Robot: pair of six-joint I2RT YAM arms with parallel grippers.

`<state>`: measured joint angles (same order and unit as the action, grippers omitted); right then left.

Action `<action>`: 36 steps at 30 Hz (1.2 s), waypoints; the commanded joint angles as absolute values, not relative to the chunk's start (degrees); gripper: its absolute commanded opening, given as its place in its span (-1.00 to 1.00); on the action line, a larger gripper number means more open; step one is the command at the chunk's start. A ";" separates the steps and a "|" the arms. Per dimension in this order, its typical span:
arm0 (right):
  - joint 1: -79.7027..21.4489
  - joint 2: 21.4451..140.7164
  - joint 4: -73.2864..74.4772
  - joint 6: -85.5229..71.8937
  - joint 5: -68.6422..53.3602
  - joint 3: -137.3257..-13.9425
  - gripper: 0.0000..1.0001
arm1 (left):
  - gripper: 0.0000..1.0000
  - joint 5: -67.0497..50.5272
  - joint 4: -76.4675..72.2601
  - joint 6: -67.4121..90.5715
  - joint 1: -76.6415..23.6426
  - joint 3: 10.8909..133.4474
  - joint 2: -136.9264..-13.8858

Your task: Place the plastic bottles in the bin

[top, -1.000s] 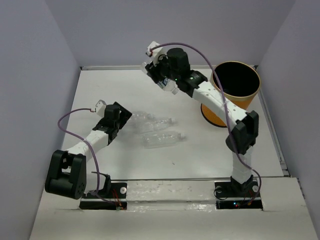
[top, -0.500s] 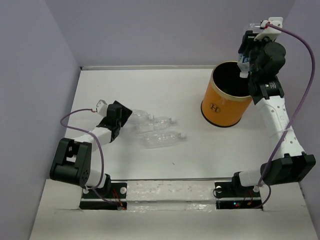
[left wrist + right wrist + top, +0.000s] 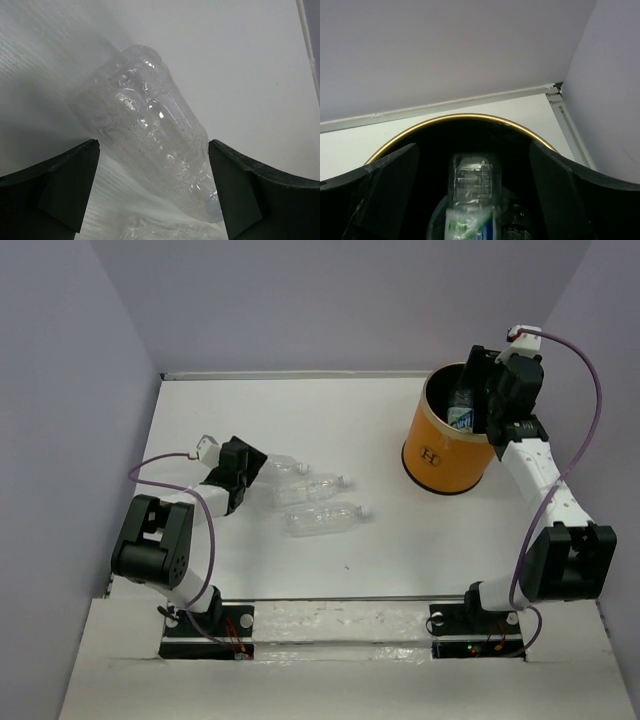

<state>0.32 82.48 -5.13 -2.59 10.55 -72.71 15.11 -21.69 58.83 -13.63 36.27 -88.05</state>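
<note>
From above we see a white table [image 3: 400, 540], lilac walls [image 3: 70, 390], and three clear bottles [image 3: 315, 487] left of the orange bin [image 3: 455, 465]. Left wrist: our left claw [image 3: 153, 145] gapes around one bottle [image 3: 145, 125]. Right wrist: our right claw [image 3: 472, 150] is spread wide, a labelled bottle [image 3: 472, 195] loose in the bin's mouth.

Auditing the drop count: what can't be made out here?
- Bin contents: top view, right gripper and black inside hide the bottle count.
- Blue-labelled bottle: right wrist view, bottom edge cuts off its lower part.
- Left gripper jaw gap: top view, too small and dark.
</note>
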 commanded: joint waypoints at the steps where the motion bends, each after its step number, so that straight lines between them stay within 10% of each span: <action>1: 0.26 77.61 -10.02 -5.53 10.11 -71.55 0.93 | 0.98 18.54 -21.27 57.83 -13.10 39.02 -90.26; 9: 0.26 69.27 -8.35 -13.52 -0.77 -67.07 0.91 | 0.72 21.44 -22.15 57.57 -12.92 42.54 -93.43; 18: -0.79 59.51 -7.65 -21.09 -16.59 -58.02 0.89 | -0.06 24.25 -22.85 55.82 -12.48 48.67 -92.99; 36: -19.85 42.55 -0.18 -27.15 -25.31 -33.96 0.61 | -0.17 16.00 -25.05 41.50 -28.64 79.42 -87.09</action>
